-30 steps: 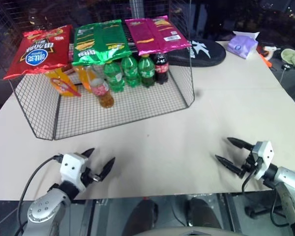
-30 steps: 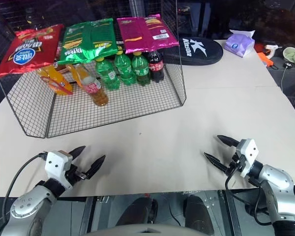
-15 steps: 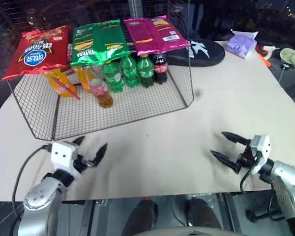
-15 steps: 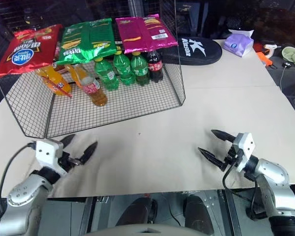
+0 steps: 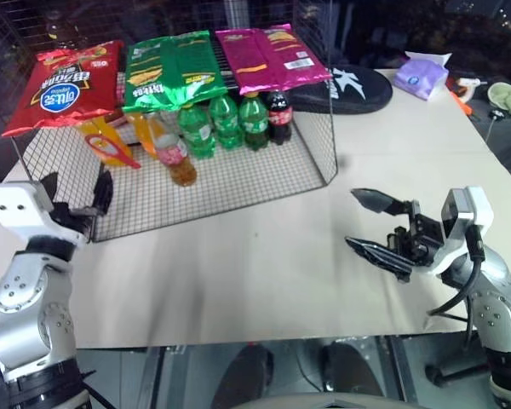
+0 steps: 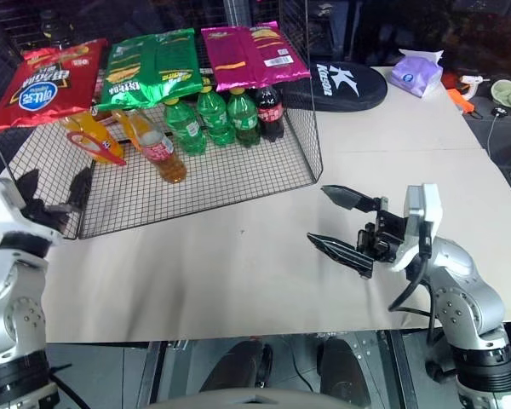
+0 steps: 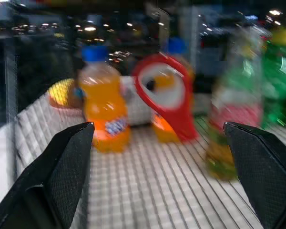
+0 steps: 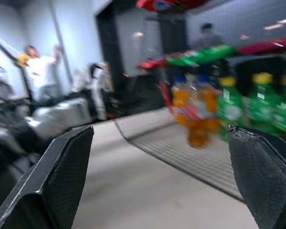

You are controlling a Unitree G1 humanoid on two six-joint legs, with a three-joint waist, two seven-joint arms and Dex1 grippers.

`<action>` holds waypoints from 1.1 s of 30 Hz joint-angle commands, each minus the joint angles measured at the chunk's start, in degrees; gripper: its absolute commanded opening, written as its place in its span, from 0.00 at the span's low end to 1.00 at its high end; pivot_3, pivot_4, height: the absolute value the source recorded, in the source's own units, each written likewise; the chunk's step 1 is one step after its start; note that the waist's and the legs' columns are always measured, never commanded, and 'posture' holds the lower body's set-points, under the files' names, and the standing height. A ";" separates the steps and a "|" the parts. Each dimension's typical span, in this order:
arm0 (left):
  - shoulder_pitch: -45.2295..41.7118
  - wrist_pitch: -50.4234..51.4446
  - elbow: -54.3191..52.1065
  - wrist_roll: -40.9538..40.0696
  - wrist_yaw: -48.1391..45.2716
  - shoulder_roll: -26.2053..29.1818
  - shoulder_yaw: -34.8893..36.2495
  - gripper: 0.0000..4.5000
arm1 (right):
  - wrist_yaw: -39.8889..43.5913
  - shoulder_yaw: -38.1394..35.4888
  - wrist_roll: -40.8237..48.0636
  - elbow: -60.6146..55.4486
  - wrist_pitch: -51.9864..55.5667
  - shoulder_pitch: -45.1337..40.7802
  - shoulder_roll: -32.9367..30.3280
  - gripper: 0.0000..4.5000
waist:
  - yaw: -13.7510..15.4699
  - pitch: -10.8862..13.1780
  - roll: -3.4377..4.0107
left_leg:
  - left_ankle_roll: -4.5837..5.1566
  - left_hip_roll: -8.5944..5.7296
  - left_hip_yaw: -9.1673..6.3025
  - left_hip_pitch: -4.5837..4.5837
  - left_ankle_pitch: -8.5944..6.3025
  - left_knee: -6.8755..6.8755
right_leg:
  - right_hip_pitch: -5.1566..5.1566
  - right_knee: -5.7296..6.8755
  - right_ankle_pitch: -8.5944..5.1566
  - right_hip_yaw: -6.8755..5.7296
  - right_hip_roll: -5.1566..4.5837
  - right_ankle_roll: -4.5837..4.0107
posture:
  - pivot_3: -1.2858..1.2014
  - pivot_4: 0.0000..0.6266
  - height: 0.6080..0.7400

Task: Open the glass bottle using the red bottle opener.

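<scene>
Behind the wire rack (image 5: 319, 162) mesh, glass bottle (image 5: 175, 153) and red bottle opener (image 7: 169, 102) blurred; both grippers (image 6: 345, 223) spread, empty.

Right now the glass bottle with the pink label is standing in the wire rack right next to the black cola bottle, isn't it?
Not quite. The glass bottle does stand in the wire rack, but the black cola bottle is not its neighbour. Green soda bottles stand between them, and an orange soda bottle is beside it. The left eye view shows this.
</scene>
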 commanded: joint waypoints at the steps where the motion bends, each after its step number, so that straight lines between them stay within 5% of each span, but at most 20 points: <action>1: -1.88 -0.02 2.02 -0.31 0.03 2.28 1.83 1.00 | -1.36 -0.30 1.74 -2.99 0.84 -1.93 0.71 1.00 | -0.01 0.00 -0.01 | 0.00 0.00 0.00 0.00 0.00 0.00 | -0.01 -0.01 0.00 0.00 0.00 0.00 | 0.52 0.24 1.00; 23: -19.67 -6.00 26.68 3.72 -10.92 6.94 -7.28 1.00 | -2.69 1.12 -3.19 -2.23 -0.95 -2.17 4.13 1.00 | 1.62 0.03 0.01 | -0.35 -0.01 -0.58 0.07 0.25 0.04 | 0.02 0.50 0.04 -0.50 0.07 -0.09 | 0.52 0.24 1.00; 26: -22.51 -6.98 29.70 4.02 -11.84 7.17 -7.64 0.83 | -2.72 1.67 -4.29 -2.06 -1.50 -1.98 4.54 1.00 | 1.87 0.03 0.01 | -0.44 0.01 -0.89 0.10 0.32 0.04 | 0.09 0.58 0.08 -0.74 0.23 -0.17 | 0.52 0.24 1.00; 29: -23.73 -7.95 31.31 4.13 -12.57 7.25 -7.81 0.54 | -2.93 1.73 -4.73 -2.04 -1.71 -2.05 4.82 1.00 | 1.25 0.04 -0.01 | -0.51 0.03 -1.01 0.00 0.36 0.05 | 0.08 0.52 0.11 -0.81 0.40 -0.22 | 0.52 0.24 1.00; 33: -22.65 -9.05 29.78 3.06 -13.56 6.46 -7.66 0.54 | -3.17 1.27 -5.29 -1.82 -1.98 -1.77 4.69 1.00 | -0.11 0.06 -0.19 | -0.71 0.01 -0.91 -0.35 0.48 0.10 | -0.19 0.41 0.11 -0.69 0.38 -0.22 | 0.52 0.24 1.00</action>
